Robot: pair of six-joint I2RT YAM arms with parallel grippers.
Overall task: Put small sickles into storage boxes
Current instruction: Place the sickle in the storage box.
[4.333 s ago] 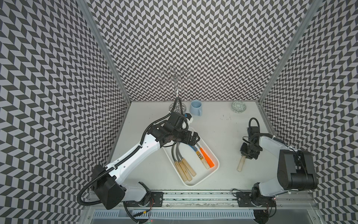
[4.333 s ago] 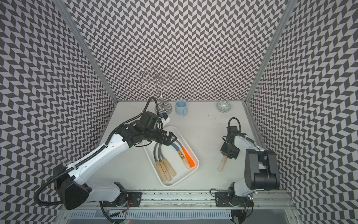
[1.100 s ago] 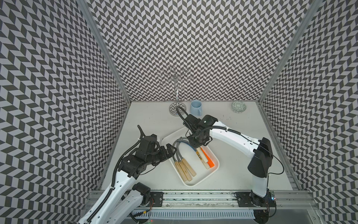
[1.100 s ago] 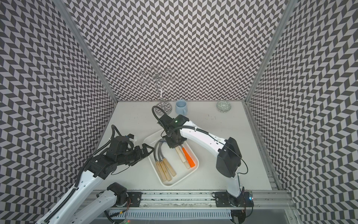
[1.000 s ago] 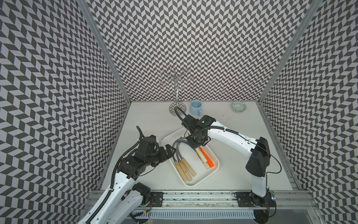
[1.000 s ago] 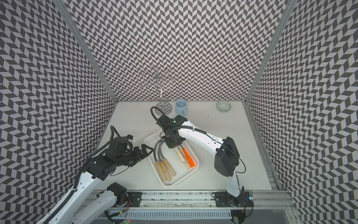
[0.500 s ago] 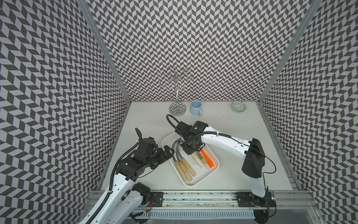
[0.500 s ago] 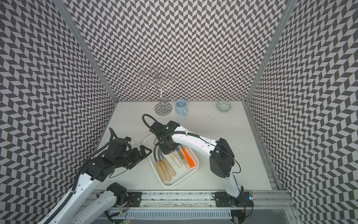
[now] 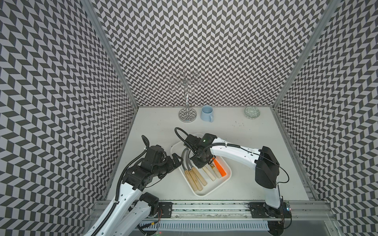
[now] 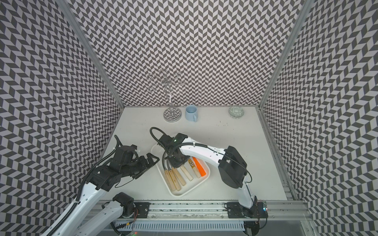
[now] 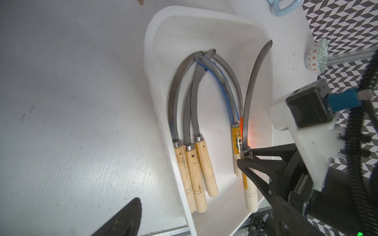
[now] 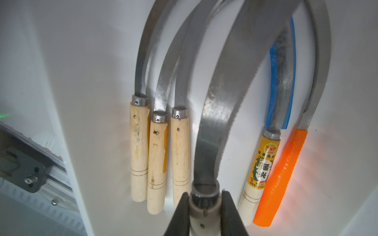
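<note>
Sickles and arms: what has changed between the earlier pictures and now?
The right gripper, shut on a sickle from the right side of the table, carried it leftward over the tray. The left gripper, open, withdrew from the tray to its left. The other five sickles, the mug and the bowl stayed put.

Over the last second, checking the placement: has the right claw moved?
Yes. The right claw, gripping a sickle, moved along the white tray, away from the blue mug.
</note>
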